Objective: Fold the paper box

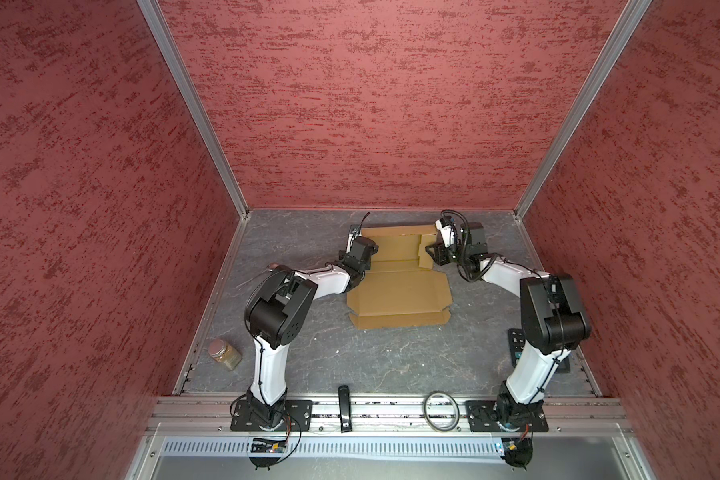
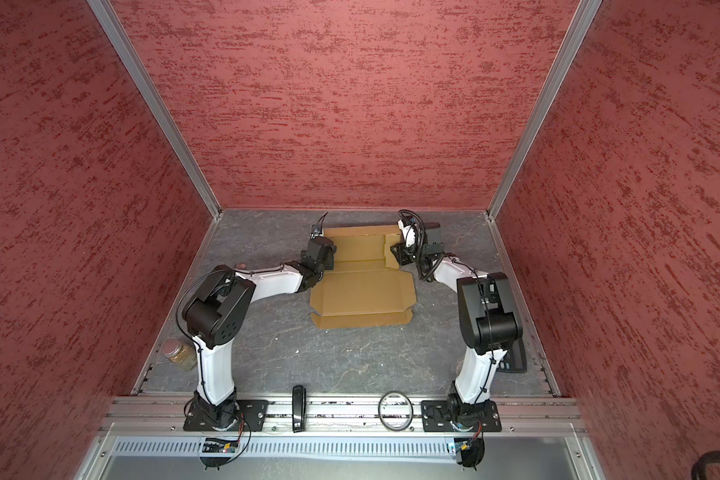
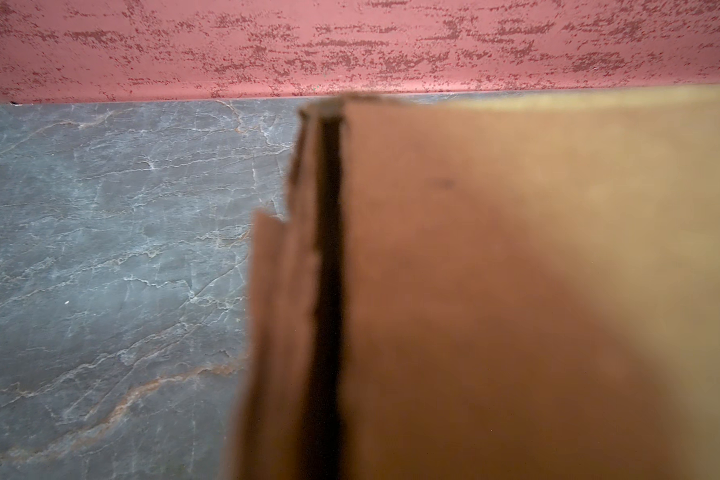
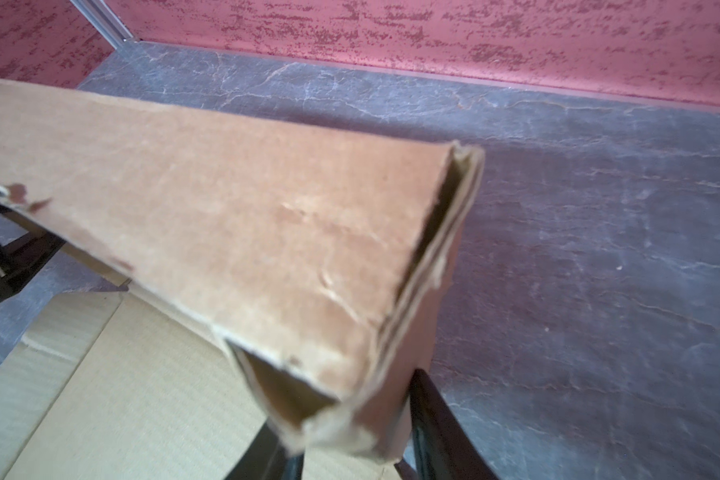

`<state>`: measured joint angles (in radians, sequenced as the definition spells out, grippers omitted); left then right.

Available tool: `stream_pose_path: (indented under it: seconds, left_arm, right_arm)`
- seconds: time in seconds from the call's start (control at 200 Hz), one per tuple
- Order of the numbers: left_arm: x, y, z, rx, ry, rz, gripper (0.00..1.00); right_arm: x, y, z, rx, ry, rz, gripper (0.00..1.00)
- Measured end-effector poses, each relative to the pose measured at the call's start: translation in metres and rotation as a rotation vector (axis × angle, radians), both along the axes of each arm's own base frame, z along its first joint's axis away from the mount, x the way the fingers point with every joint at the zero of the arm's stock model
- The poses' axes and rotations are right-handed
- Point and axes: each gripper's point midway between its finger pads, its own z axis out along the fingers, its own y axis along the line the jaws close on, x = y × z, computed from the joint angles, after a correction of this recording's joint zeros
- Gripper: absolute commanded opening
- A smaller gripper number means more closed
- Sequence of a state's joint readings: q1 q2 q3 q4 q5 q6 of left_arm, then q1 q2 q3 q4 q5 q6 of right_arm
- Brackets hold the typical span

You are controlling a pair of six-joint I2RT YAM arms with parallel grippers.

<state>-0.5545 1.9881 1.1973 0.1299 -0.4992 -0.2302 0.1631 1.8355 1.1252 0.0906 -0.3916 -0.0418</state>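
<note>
Straddling a far corner of the paper box (image 4: 225, 208) is the right gripper (image 4: 345, 415).

You see a plain brown paper box (image 1: 400, 291) on a grey, marble-veined tabletop (image 1: 350, 357), enclosed by red mottled walls (image 1: 391, 104).

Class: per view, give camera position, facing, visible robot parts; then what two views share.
Top view: high, near side, looking down on the brown cardboard paper box on the grey marbled table; both arms.
Top view: alongside, same box, both arms.
Left wrist: against the box's raised wall, facing the red wall; no robot parts.
Right wrist: looking over the box's raised corner; black fingers.
Both wrists share box, table, wall.
</note>
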Motion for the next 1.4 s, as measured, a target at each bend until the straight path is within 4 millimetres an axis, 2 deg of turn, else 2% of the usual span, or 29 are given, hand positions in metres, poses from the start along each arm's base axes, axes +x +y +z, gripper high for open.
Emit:
stream_pose_path:
  seconds: [0.175,0.431,0.586,1.398]
  left_arm:
    - [0.0,0.0,0.0,0.001,0.001,0.001,0.0]
    - [0.001,0.002,0.0,0.0,0.001,0.004,0.0]
    - [0.001,0.002,0.0,0.001,0.002,0.005,0.0]
    - [0.002,0.005,0.001,0.0,0.041,0.03,0.0]
  right_arm:
    - [0.005,0.001,0.003,0.01,-0.027,-0.033,0.41]
    - [0.011,-0.001,0.006,0.014,-0.055,-0.078,0.26]
    - [0.013,-0.002,0.008,0.008,-0.069,-0.093,0.23]
    - [0.011,0.002,-0.004,-0.092,-0.085,-0.174,0.15]
